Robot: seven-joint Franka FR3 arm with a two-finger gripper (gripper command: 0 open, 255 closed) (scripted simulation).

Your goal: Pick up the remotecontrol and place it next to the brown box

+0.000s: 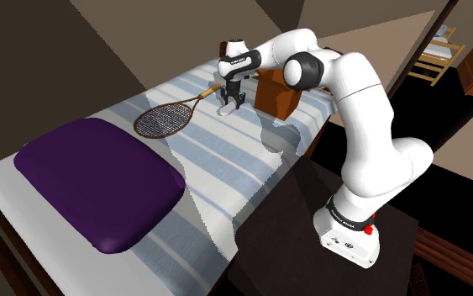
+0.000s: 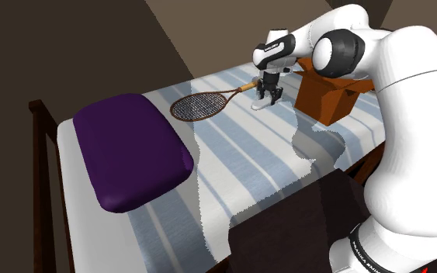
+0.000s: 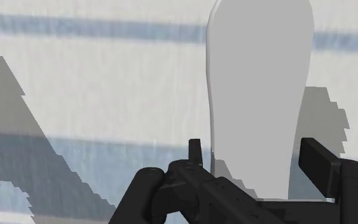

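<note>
Gripper (image 3: 255,158) over remote (image 3: 260,76), beside the box (image 1: 275,94).
Fingers (image 3: 196,151) stood spread, flanking the grey remote on the striped bed (image 1: 226,164).

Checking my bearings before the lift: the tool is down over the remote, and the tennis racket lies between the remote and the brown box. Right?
Not quite. The tennis racket lies on the other side of the remote from the brown box, toward the purple pillow, as the shoulder view shows. The tool is indeed down over the remote.
</note>
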